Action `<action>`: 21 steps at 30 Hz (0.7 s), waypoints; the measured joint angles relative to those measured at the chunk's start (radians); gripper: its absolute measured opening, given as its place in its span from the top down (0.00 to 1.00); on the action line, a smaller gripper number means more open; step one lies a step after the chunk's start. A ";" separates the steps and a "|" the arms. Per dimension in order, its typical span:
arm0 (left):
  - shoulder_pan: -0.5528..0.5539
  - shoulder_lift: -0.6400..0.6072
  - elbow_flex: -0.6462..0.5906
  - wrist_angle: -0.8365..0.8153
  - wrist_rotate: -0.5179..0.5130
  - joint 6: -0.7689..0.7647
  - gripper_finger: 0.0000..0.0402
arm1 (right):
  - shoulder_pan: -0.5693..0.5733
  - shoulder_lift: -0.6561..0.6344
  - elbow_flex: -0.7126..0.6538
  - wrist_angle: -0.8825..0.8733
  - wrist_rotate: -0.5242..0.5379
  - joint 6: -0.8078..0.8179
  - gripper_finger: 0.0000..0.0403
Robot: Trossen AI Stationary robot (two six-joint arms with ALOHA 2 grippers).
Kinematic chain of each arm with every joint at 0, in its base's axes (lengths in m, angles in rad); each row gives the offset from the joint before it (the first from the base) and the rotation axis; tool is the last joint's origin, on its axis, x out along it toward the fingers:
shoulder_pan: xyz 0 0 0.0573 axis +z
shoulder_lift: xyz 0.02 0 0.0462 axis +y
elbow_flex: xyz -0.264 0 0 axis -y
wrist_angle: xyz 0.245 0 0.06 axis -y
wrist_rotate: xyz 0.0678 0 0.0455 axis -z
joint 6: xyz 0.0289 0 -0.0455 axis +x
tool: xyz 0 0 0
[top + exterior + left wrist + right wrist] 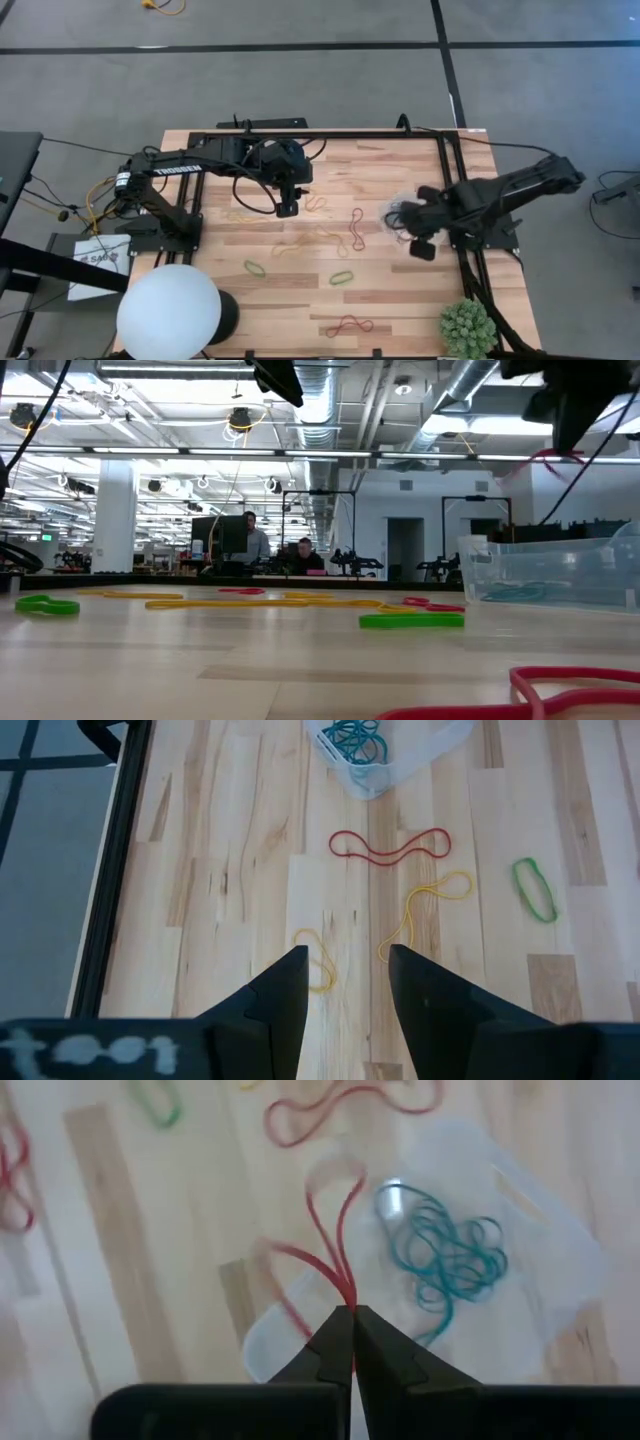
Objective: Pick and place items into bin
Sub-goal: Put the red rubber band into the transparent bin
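Observation:
My right gripper (352,1312) is shut on a red rubber band (335,1210) and hovers above the clear plastic bin (520,1210), which holds teal bands (450,1260). In the high view that gripper (422,247) sits just toward the near edge from the bin (400,213). My left gripper (347,955) is open and held above the table, over two yellow bands (318,962) (425,910) that lie flat. A red figure-eight band (390,845) and a green loop (535,890) lie beyond it, toward the bin (385,760). My right gripper pinches the red band near its middle (345,1292) between its two fingertips. The band is lifted clear of the table. Its free loops trail away from the fingers over the bin's edge, and in the low view they hang below the gripper (552,457).
More bands lie scattered on the wood: a red one (349,325) near the near edge, green ones (342,277) (255,268), a red one (356,230) mid-table. A white globe (168,310) and a spiky green plant (468,327) stand at the near corners. A black frame rail (450,190) borders the table.

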 joint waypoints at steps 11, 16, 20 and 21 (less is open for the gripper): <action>0.000 0.000 0.000 0.000 0.000 -0.001 0.67 | -0.038 -0.018 -0.257 0.089 0.001 0.016 1.00; 0.000 0.000 0.000 0.000 0.000 -0.001 0.67 | -0.095 0.039 -0.310 0.153 0.001 -0.005 0.99; 0.000 0.000 0.000 0.001 0.000 0.000 0.67 | -0.142 0.084 -0.310 0.165 0.000 -0.015 0.97; 0.000 0.000 0.000 0.001 0.000 0.000 0.67 | -0.153 0.095 -0.310 0.166 0.000 -0.017 0.96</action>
